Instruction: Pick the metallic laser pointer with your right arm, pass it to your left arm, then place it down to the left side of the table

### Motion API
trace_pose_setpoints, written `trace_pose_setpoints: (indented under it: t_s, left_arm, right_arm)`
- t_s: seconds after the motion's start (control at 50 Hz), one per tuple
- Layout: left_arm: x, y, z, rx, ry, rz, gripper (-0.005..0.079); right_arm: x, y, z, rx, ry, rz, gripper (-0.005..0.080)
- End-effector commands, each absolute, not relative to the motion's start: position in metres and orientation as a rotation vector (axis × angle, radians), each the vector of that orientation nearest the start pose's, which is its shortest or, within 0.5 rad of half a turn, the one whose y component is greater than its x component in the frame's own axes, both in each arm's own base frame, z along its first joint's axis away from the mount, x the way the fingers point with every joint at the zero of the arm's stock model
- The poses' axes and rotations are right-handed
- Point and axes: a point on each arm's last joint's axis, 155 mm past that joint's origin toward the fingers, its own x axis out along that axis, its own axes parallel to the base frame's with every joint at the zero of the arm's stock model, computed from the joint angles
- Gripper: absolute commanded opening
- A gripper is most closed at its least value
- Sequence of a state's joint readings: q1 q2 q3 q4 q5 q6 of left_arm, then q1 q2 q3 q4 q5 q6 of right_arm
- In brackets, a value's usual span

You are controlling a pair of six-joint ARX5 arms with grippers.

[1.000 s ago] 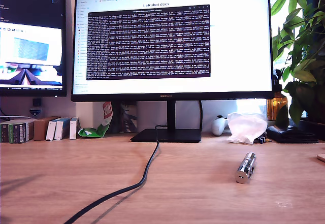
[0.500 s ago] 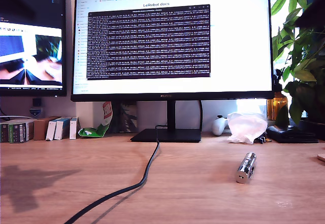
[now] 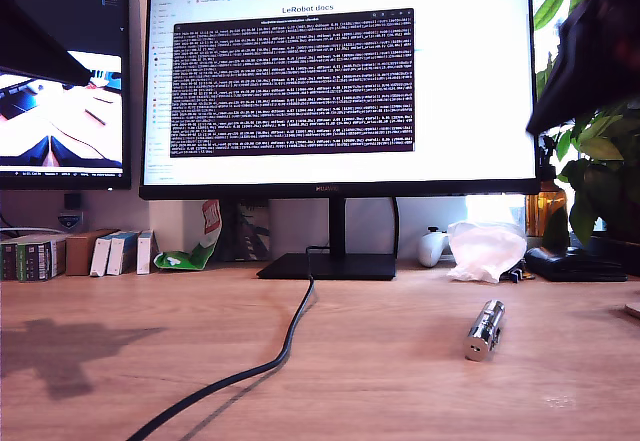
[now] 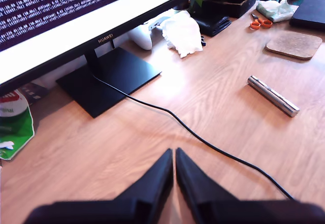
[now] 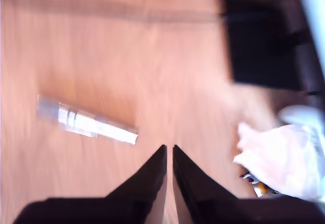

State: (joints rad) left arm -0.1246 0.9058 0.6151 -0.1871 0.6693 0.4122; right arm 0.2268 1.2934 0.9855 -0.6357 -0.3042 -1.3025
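The metallic laser pointer (image 3: 484, 329) lies on the wooden table (image 3: 380, 391) at the exterior view's right, its round end cap facing the camera. Nothing touches it. In the first wrist view my first gripper (image 4: 173, 152) is shut and empty above bare wood, with the pointer (image 4: 272, 95) far off beyond the black cable (image 4: 203, 138). In the blurred second wrist view my second gripper (image 5: 169, 148) is shut and empty, high over the table, with the pointer (image 5: 86, 122) a short way off to one side. Dark arm shapes show at the exterior view's upper left (image 3: 30, 41) and upper right (image 3: 590, 51).
A large monitor (image 3: 340, 81) on a black base (image 3: 328, 266) stands at the back, its cable (image 3: 270, 366) running forward across the table. A crumpled white tissue (image 3: 485, 249), a plant (image 3: 600, 161), a white game controller and a black case sit at the exterior view's back right.
Dark arm shapes have come into the exterior view at its upper left and upper right. The shadow on the table at its left has grown. The pointer has not moved.
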Motion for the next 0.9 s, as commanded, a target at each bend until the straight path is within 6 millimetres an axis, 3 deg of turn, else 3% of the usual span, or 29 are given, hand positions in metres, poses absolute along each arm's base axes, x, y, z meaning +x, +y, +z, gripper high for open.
trace_pose_setpoints:
  t_s: [0.0,0.14,0.4,0.58,0.88]
  left_arm:
    - [0.284,-0.152,0.211,0.269,0.265,-0.863,-0.0019]
    - [0.286,-0.152,0.215,0.276,0.244,-0.861,-0.0019]
    - [0.284,-0.152,0.212,0.27,0.259,-0.864,-0.0019]
    - [0.284,-0.153,0.212,0.268,0.261,-0.867,-0.0019]
    - [0.284,-0.153,0.212,0.268,0.262,-0.867,-0.0019]
  right_arm:
    - [0.313,0.135,0.118,-1.222,0.542,1.114,-0.0012]
    - [0.301,0.148,0.091,-1.316,0.606,1.28,-0.0012]
    - [0.293,0.172,0.067,-1.387,0.629,1.431,-0.0003]
    - [0.28,0.18,0.05,-1.379,0.657,1.522,0.0276]
    - [0.264,0.189,0.038,-1.336,0.646,1.638,0.033]
